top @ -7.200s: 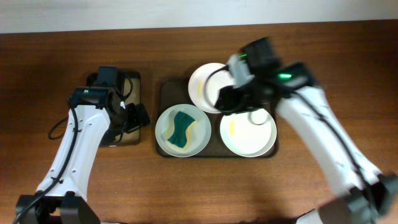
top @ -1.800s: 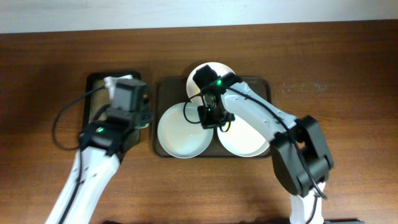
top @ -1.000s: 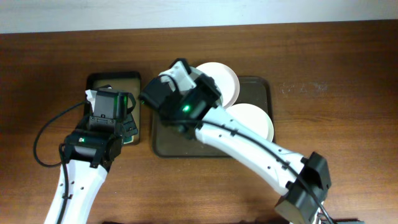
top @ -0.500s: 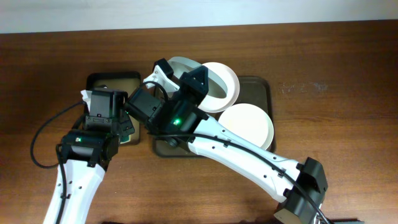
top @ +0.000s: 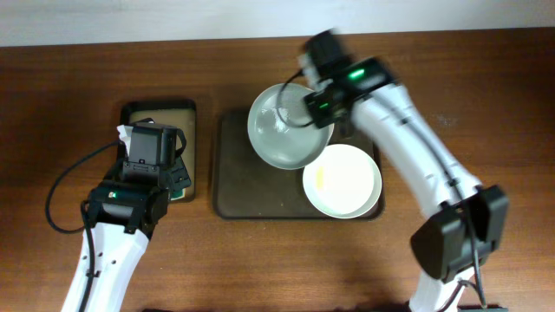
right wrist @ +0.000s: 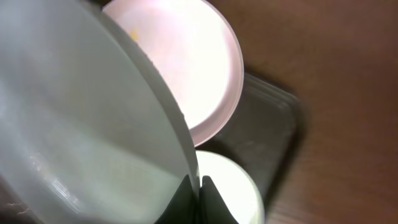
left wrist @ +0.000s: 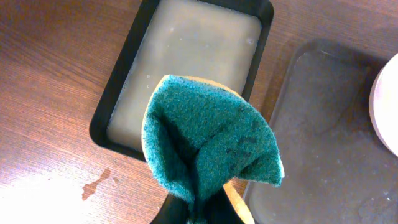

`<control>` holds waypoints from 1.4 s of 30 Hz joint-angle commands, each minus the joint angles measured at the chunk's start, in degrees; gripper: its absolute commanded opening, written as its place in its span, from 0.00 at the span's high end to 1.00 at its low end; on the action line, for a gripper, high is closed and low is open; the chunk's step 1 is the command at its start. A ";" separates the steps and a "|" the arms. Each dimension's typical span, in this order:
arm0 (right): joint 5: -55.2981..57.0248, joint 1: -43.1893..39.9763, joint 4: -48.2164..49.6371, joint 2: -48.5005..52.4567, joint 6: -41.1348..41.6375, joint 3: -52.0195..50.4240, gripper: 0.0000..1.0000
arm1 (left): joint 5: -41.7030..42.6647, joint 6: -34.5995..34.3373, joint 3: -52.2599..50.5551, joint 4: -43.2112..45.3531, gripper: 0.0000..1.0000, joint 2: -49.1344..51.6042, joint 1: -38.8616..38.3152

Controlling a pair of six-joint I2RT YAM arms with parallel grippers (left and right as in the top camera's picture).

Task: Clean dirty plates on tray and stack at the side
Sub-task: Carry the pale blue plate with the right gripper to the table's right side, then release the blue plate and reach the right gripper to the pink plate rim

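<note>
My right gripper point(top: 321, 115) point(right wrist: 198, 184) is shut on the rim of a white plate point(top: 282, 139) point(right wrist: 81, 124), which hangs tilted above the back of the brown tray point(top: 238, 182) point(right wrist: 264, 127). A second plate point(top: 342, 180) point(right wrist: 229, 186) lies on the tray's front right, with a faint yellow smear. The right wrist view shows a third plate point(right wrist: 186, 68) beyond the held one, smeared yellow at its far rim; from overhead the held plate covers it. My left gripper point(top: 176, 176) point(left wrist: 199, 210) is shut on a folded green sponge point(left wrist: 208, 143) beside the tray.
A small black tray point(top: 156, 106) point(left wrist: 115, 87) holding cloudy water sits left of the brown tray point(left wrist: 323, 143), under my left arm. A small wet spot point(left wrist: 93, 183) marks the wooden table point(top: 486, 87) beside it.
The right arm has swung from the tray's left to its back right, carrying the plate with it. The left arm has picked up the sponge from a plate on the tray.
</note>
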 commanded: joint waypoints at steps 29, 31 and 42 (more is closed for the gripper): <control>-10.62 -50.01 15.72 2.34 10.36 -20.74 0.78 | -0.17 -0.66 0.09 1.36 1.00 3.96 -0.17; -10.64 -49.99 15.63 2.34 10.38 -20.74 0.69 | -0.17 -0.66 0.09 1.36 1.00 3.96 -0.17; -28.72 -40.11 17.18 2.34 4.87 -20.74 0.41 | -0.15 -0.68 0.09 1.60 1.00 3.96 -0.17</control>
